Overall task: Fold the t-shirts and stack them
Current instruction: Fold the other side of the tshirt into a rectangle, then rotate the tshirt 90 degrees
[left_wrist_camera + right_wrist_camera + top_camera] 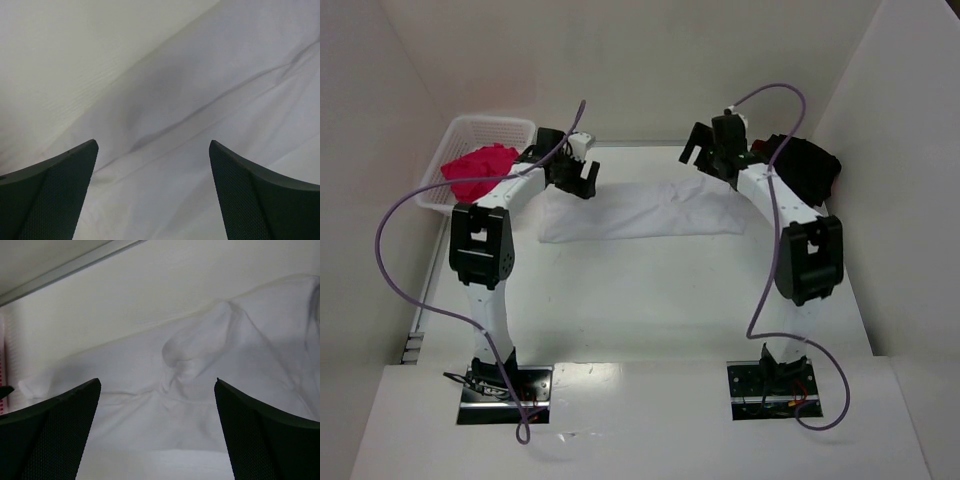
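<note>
A white t-shirt [640, 212] lies folded into a long band across the far middle of the table. My left gripper [576, 180] is open just above its left end; the left wrist view shows creased white cloth [200, 120] between the spread fingers. My right gripper [712, 160] is open above its right end; the right wrist view shows a bunched fold of white cloth [195, 352] ahead of the fingers. A pink-magenta t-shirt [478, 170] lies crumpled in the basket at far left. A black t-shirt [808, 165] lies heaped at far right. The dark red t-shirt is mostly hidden.
A white plastic lattice basket [510, 126] stands at the far left corner. White walls close in the table on the left, back and right. Purple cables loop from both arms down to their bases.
</note>
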Motion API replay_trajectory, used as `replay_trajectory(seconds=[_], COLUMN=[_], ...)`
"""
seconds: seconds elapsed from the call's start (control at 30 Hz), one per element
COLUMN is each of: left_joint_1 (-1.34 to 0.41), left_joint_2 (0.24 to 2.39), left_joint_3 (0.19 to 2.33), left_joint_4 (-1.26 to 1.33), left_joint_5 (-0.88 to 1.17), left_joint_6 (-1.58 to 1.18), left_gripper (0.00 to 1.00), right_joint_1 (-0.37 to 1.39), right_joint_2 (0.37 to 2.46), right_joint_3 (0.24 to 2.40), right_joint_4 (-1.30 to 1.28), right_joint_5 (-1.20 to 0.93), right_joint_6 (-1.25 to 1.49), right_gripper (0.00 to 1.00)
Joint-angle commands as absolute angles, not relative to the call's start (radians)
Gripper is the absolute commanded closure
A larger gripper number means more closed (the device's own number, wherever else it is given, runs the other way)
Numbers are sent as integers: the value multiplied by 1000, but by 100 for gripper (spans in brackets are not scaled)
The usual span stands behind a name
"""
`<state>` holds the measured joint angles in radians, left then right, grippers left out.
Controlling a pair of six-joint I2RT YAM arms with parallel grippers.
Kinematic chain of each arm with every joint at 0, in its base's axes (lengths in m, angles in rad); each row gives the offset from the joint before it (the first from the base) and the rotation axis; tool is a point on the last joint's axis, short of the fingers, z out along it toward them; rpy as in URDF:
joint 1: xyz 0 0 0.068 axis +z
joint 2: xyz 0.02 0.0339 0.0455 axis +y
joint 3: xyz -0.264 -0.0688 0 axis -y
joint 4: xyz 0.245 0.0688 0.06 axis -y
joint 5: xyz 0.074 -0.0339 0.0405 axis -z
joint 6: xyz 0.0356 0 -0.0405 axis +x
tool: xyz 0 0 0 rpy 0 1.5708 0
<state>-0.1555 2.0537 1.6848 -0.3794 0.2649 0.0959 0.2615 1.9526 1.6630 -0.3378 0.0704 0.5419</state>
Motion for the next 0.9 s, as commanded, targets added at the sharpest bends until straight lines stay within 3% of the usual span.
replay_trajectory(seconds=[0.0, 0.33, 0.6, 0.87], left_joint_1=[-164, -164, -219, -293], left_joint_2=[2154, 2192, 2215, 2077], left_joint_3=[1703, 1638, 1635, 1427], left_joint_4=[-460, -460, -617, -635], left_joint_5=[181, 83, -9, 98], left_joint_6=[290, 293, 109, -83], left_gripper=[1, 1, 1, 1], right_joint_1=[242, 242, 242, 242], right_joint_2=[1797, 1640, 1651, 1785], right_joint_3=[1550, 1270, 1238, 1287], right_joint_4=[-279, -261, -281, -299], right_joint_5=[103, 103, 103, 94], right_joint_6=[565, 640, 640, 621], right_gripper=[0, 0, 0, 0])
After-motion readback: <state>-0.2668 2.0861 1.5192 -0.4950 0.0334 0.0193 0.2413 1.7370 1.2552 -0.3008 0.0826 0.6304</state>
